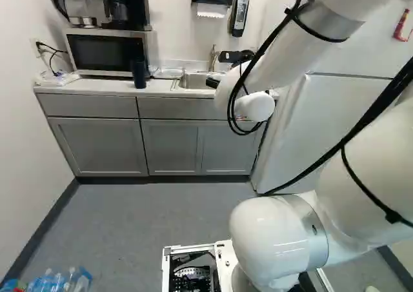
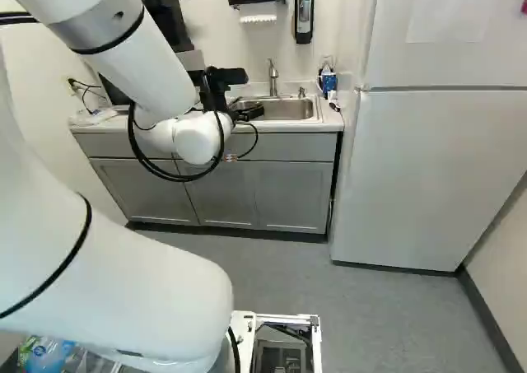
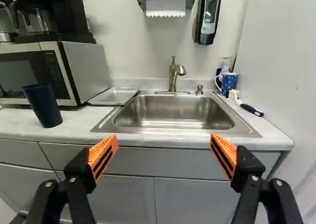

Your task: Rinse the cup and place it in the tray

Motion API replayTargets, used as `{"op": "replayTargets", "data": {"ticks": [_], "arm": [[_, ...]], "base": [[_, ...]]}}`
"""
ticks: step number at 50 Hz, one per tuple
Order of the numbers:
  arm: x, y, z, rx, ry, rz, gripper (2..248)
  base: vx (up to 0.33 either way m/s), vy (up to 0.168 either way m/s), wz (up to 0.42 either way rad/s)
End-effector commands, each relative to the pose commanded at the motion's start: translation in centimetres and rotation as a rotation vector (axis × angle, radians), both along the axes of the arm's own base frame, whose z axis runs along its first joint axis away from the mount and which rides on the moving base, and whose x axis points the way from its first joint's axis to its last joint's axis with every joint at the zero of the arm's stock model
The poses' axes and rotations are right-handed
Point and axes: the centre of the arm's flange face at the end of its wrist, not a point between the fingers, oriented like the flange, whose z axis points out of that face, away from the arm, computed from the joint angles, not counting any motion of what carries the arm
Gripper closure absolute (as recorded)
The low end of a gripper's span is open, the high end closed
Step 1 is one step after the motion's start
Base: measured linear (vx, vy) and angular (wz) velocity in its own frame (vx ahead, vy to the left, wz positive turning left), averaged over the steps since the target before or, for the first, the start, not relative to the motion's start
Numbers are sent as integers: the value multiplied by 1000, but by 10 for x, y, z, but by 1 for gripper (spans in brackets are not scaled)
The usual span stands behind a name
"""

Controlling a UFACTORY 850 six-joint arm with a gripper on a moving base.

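My gripper (image 2: pixel 224 80) is near the front of the counter in the right base view. In the wrist view the gripper (image 3: pixel 164 144) is wide open, its orange pads far apart with nothing between them. Ahead of it lies the steel sink (image 3: pixel 174 112) with its faucet (image 3: pixel 174 74). A dark blue cup (image 3: pixel 43 105) stands upright on the counter before the microwave, also visible as the cup (image 1: pixel 139 73) in the left base view. Between microwave and sink lies a shallow metal tray (image 3: pixel 114 96), bare on top.
The microwave (image 3: pixel 37 68) carries a coffee maker (image 3: pixel 52 11). A blue patterned mug (image 3: pixel 228 83), a clear glass (image 3: pixel 225 63) and a brush (image 3: pixel 249 108) are at the sink's far-side corner. The counter's front edge (image 3: pixel 197 144) runs before the gripper. A refrigerator (image 2: pixel 428 175) stands beside the counter.
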Motion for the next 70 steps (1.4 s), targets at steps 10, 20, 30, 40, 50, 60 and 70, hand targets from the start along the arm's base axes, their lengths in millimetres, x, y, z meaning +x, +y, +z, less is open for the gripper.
{"op": "replayTargets", "data": {"ticks": [10, 20, 30, 40, 50, 60, 70], "arm": [[8, 1, 8, 0, 8, 3, 3], [15, 2, 16, 0, 17, 6, 3], [22, 4, 25, 0, 26, 9, 3], [29, 5, 33, 0, 27, 12, 3], [37, 6, 43, 0, 16, 14, 3], [44, 8, 53, 0, 10, 17, 3], [51, 9, 62, 0, 10, 20, 3]], "base": [[0, 0, 0], [0, 0, 0], [0, 0, 0], [0, 0, 0], [0, 0, 0], [0, 0, 0], [0, 0, 0]]}}
